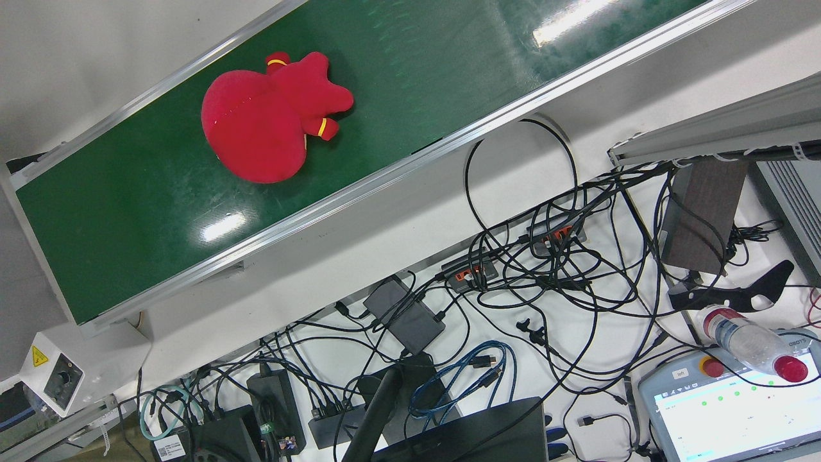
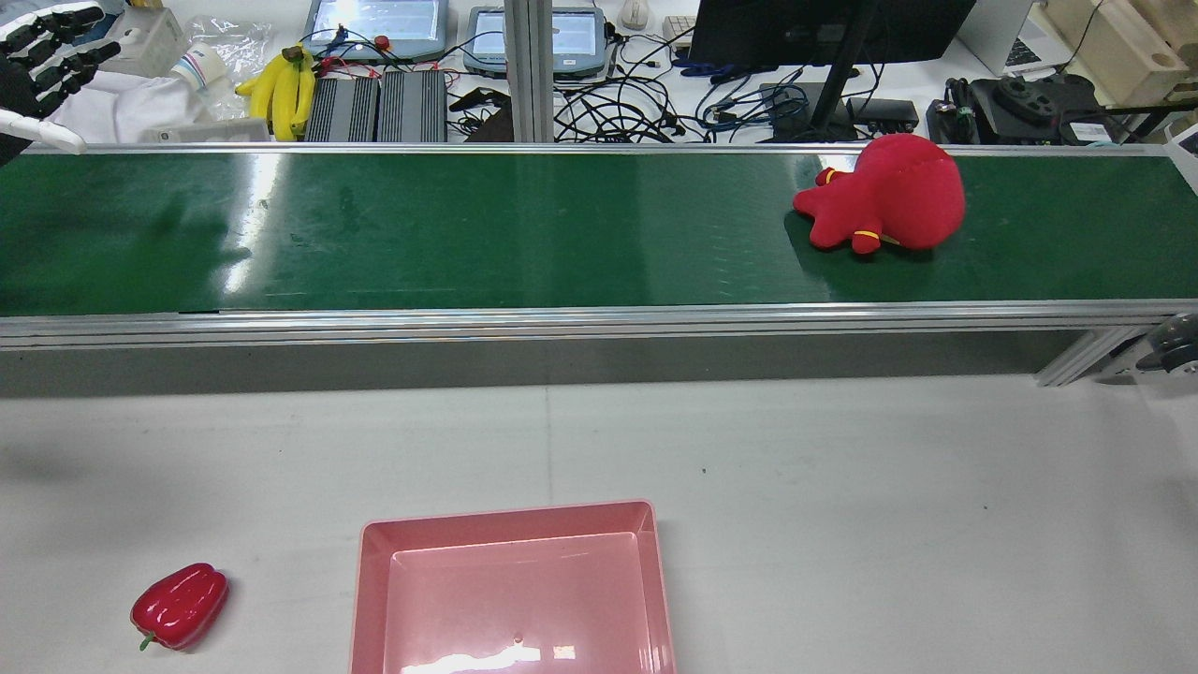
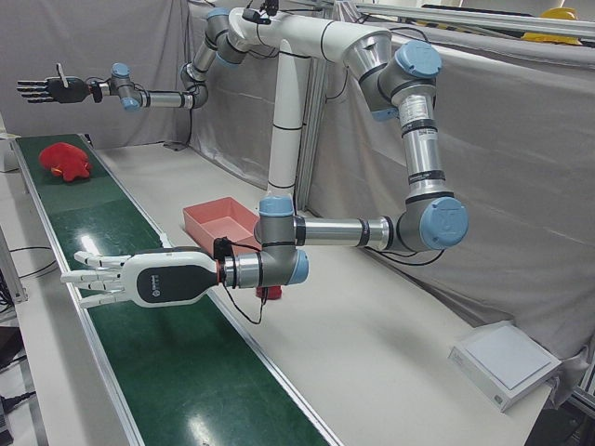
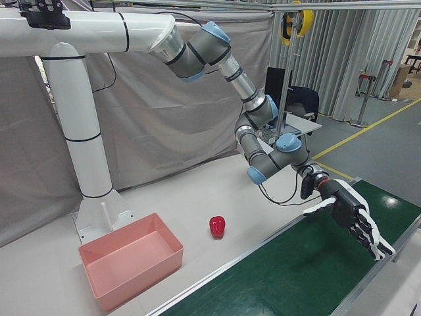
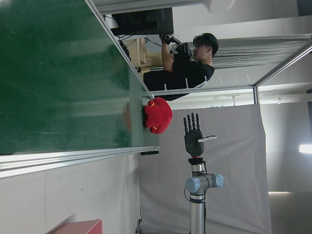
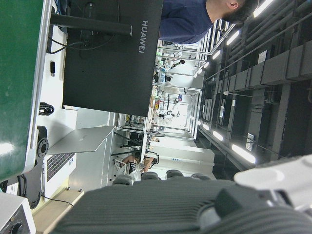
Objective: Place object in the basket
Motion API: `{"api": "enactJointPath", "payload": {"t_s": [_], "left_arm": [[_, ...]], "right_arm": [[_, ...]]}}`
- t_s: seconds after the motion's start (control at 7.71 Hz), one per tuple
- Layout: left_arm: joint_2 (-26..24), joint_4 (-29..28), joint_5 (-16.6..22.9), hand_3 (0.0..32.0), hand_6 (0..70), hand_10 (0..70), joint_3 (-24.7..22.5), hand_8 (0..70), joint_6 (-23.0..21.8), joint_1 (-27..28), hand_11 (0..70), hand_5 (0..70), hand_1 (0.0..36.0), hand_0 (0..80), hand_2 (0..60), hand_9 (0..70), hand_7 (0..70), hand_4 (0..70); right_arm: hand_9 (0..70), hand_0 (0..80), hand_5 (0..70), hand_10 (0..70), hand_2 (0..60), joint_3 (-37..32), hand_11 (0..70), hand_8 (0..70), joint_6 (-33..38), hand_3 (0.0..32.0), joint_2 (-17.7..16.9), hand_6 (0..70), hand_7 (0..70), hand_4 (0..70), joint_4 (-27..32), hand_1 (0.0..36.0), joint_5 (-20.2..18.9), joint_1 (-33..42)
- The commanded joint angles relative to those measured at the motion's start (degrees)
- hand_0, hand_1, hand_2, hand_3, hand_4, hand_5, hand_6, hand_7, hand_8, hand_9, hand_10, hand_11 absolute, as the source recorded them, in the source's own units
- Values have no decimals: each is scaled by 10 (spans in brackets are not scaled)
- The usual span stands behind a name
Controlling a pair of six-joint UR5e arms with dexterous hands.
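A red plush toy [image 2: 884, 206] lies on the green conveyor belt [image 2: 468, 234] at its right end; it also shows in the front view [image 1: 269, 119] and the left-front view [image 3: 65, 161]. A pink basket [image 2: 515, 590] stands empty on the white table, near the front edge. My left hand [image 2: 42, 56] is open and empty, held above the belt's left end, far from the toy; it also shows in the right-front view [image 4: 352, 214]. My right hand [image 3: 51, 90] is open and empty, raised high beyond the toy, and also shows in the left hand view [image 5: 194, 139].
A red bell pepper [image 2: 180, 607] lies on the table left of the basket. Beyond the belt a desk holds cables [image 1: 545, 269], tablets [image 2: 374, 23], a monitor [image 2: 824, 28] and bananas [image 2: 281, 84]. A person [image 5: 187, 68] sits past the belt's right end.
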Motion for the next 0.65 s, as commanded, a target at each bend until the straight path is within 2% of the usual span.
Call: {"api": "enactJointPath", "payload": {"t_s": [0.0, 0.52], "left_arm": [[8, 0, -3, 0, 29, 0, 1, 78, 5, 5, 0, 187, 221, 747, 0, 125, 33, 90], [8, -1, -3, 0, 27, 0, 0, 76, 4, 4, 0, 189, 220, 749, 0, 122, 31, 89]], "right_arm": [[0, 0, 0, 0, 0, 0, 0, 0, 0, 0, 0, 0, 0, 0, 0, 0, 0, 0], [0, 0, 0, 0, 0, 1, 0, 0, 0, 0, 0, 0, 0, 0, 0, 0, 0, 1]]}}
